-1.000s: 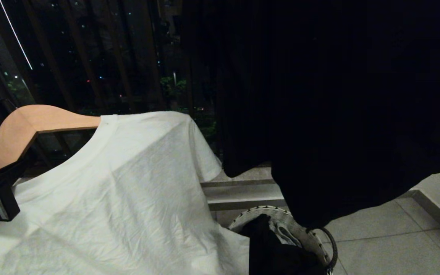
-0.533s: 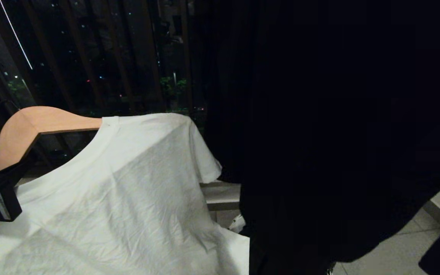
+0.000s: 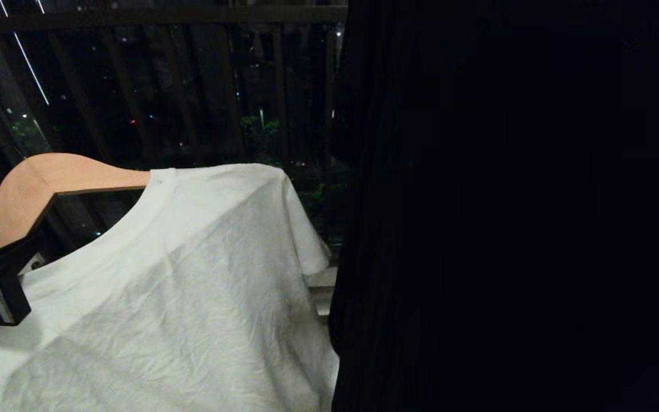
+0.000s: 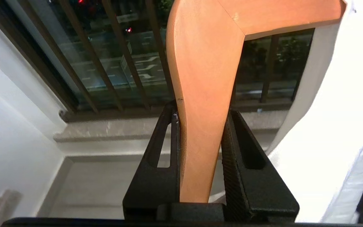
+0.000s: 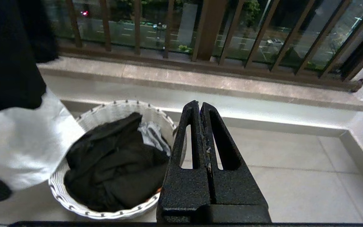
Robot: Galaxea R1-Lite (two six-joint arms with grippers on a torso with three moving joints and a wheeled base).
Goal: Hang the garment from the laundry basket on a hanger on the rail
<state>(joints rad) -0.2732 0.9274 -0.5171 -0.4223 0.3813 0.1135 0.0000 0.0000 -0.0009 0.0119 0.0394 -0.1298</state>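
Night-dark window with brown vertical guard bars (image 3: 192, 97) sits lower in the head view than a second ago, so the camera has risen. Left gripper (image 4: 200, 151) stays clamped on the tan wooden hanger (image 3: 49, 183) carrying the white cotton T-shirt (image 3: 192, 286). Right gripper (image 5: 200, 126), jaws together, hangs above the round white laundry basket (image 5: 83, 211). Lifting toward the unseen rail is likely underway.

Night balcony, lit from indoors.
You face a dark brown guard railing (image 5: 206, 31) with vertical bars above a pale stone sill (image 5: 232, 85); city lights outside, white wall (image 4: 8, 132) at one side, pale tiled floor (image 5: 295, 176).
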